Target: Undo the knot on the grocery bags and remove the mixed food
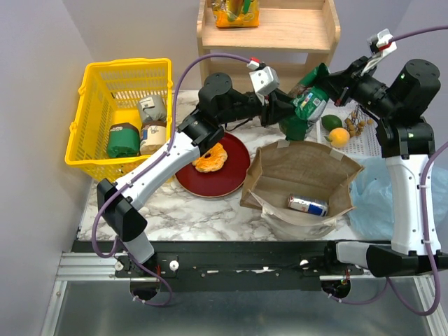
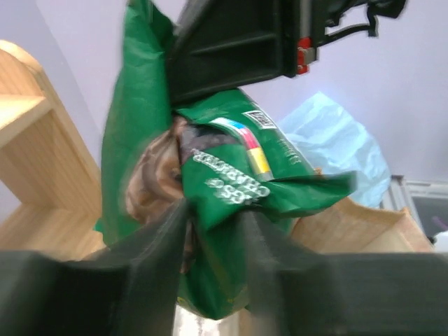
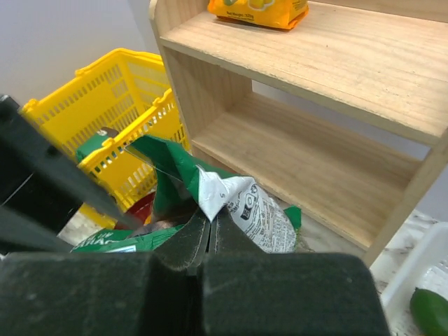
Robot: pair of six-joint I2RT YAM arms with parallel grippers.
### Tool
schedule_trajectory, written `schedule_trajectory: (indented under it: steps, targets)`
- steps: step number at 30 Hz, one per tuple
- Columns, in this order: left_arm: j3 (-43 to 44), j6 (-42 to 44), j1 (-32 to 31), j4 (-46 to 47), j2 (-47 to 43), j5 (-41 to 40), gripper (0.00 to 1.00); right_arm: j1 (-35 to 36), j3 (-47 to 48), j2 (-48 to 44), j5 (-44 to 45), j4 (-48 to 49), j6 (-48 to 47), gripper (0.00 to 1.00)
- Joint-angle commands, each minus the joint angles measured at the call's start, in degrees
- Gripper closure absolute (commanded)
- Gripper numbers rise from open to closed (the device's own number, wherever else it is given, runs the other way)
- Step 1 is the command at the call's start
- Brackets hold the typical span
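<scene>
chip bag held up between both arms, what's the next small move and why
Probably close the left gripper fully on the chip bag: its fingers straddle a fold, while the right gripper is pinched shut on another edge, holding it in the air.

Upper centre, the dark-green crinkled chip bag [image 1: 308, 105] shows a white panel of black print; at left, a bright yellow lattice plastic basket [image 1: 126, 64]; mid-frame, a glazed orange doughnut [image 1: 209, 159] against a dark-red round plate [image 1: 234, 171]; lower right, a red-and-blue drink can [image 1: 308, 205] within a stiff brown paper bag [image 1: 301, 164]; the marble tabletop [image 1: 189, 210] is white, veined grey.
</scene>
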Motion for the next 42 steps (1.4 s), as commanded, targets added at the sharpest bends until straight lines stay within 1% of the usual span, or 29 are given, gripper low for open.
schedule_trajectory:
  steps: [1, 2, 3, 5, 6, 7, 8, 9, 10, 11, 12, 14, 16, 19, 20, 22, 23, 24, 25, 26, 28, 29, 31, 34, 37, 38, 42]
  targets:
    - [1.00, 2.65, -0.27, -0.26, 0.67, 1.88, 0.87, -0.02, 3.25, 1.92, -4.01, 4.97, 4.91, 1.00]
    - [1.00, 2.74, -0.27, -0.17, 0.76, 2.23, 0.96, -0.02, 3.34, 2.36, -4.10, 5.15, 5.26, 1.00]
    - [1.00, 2.30, -0.27, 0.44, 0.93, 2.32, 1.00, -0.02, 3.43, 2.63, -4.02, 5.32, 5.70, 1.00]
    - [1.09, 1.42, -0.27, 0.97, 1.29, 2.15, 1.00, -0.02, 3.69, 4.12, -4.36, 5.41, 6.06, 0.97]
    - [1.27, 0.55, -0.35, 1.40, 1.46, 1.37, 1.00, -0.02, 4.13, 4.65, -4.37, 5.41, 6.15, 0.83]
    - [1.27, -0.07, -0.27, 1.67, 1.55, 0.31, 1.00, 0.06, 4.48, 5.09, -3.93, 5.15, 6.15, 0.65]
    - [1.27, -0.68, -0.18, 1.85, 1.38, -1.09, 1.00, -0.02, 4.83, 5.09, -1.23, 4.97, 5.89, 0.49]
    - [1.18, -1.30, -0.18, 1.94, 1.29, -3.10, 1.00, -0.02, 5.80, 5.01, 0.62, 4.97, 5.45, 0.37]
    - [1.09, -2.26, 0.17, 1.94, 1.20, -7.04, 1.00, -0.02, 6.24, 4.83, 2.56, 4.45, 4.84, 0.32]
    - [1.09, -2.80, 0.43, 2.11, 0.85, -8.91, 1.00, -0.02, 6.68, 4.31, 5.88, 4.01, 2.65, 0.30]
    - [1.18, -3.15, 0.78, 2.29, 0.76, -10.40, 1.00, -0.02, 7.12, 4.04, 7.31, 3.75, 1.59, 0.25]
    - [1.97, -2.80, 1.40, 2.03, 0.85, -13.84, 1.00, -0.02, 7.39, 2.82, 10.38, 3.48, -0.52, 0.24]
    - [3.28, -2.89, 1.84, 1.76, 1.11, -15.51, 1.00, -0.02, 7.30, 2.02, 10.05, 2.78, -1.41, 0.24]
    - [5.04, -4.03, 2.19, 2.02, 1.81, -19.73, 1.00, -0.02, 5.81, 0.00, 5.49, 1.81, -2.11, 0.24]
    - [5.57, -4.47, 2.19, 2.02, 2.42, -21.48, 1.00, -0.02, 4.06, -0.61, 1.47, 1.37, -3.07, 0.24]
    - [7.50, -4.82, 2.11, 2.29, 3.13, -22.37, 1.00, -0.02, 1.07, -2.71, -1.54, 0.49, -4.66, 0.20]
    - [8.20, -5.00, 2.11, 2.29, 3.83, -23.16, 1.00, 0.06, -1.90, -3.34, -2.42, 0.40, -6.23, 0.18]
    - [8.82, -5.52, 2.02, 2.37, 4.10, -24.82, 1.00, 0.15, -3.15, -3.87, -2.61, 0.05, -6.59, 0.12]
    - [10.22, -5.70, 1.93, 2.55, 4.62, -25.62, 1.00, 0.15, -4.29, -4.66, -2.61, -0.38, -6.86, 0.00]
    - [10.93, -5.70, 1.84, 2.64, 5.24, -26.23, 1.00, 0.41, -5.43, -4.92, -2.35, -0.39, -7.38, 0.00]
    - [13.12, -5.61, 1.23, 2.73, 6.03, -28.34, 1.00, 1.03, -7.20, -5.19, 0.27, -0.30, -7.39, 0.00]
    - [13.74, -5.70, 1.14, 2.90, 6.73, -28.70, 1.00, 1.73, -7.38, -4.93, 3.08, -0.13, -7.21, 0.00]
    - [15.41, -5.53, 0.61, 3.43, 7.44, -29.92, 1.00, 2.17, -7.29, -4.58, 4.68, 0.83, -7.13, 0.00]
    - [16.82, -5.09, -0.97, 4.30, 8.32, -33.35, 1.00, 4.63, -6.51, -3.52, 6.96, 1.81, -8.17, 0.00]
    - [18.49, -4.30, -2.37, 5.09, 9.28, -34.06, 1.00, 10.51, -5.71, -2.29, 13.63, 1.81, -15.01, 0.00]
    - [18.67, -2.99, -2.73, 5.45, 9.46, -33.98, 1.00, 13.05, -4.84, -1.94, 17.57, 1.90, -17.82, 0.00]
    - [20.16, -0.61, -4.48, 6.50, 10.16, -36.43, 1.00, 15.62, -2.11, 0.52, 25.85, 2.77, -20.66, 0.00]
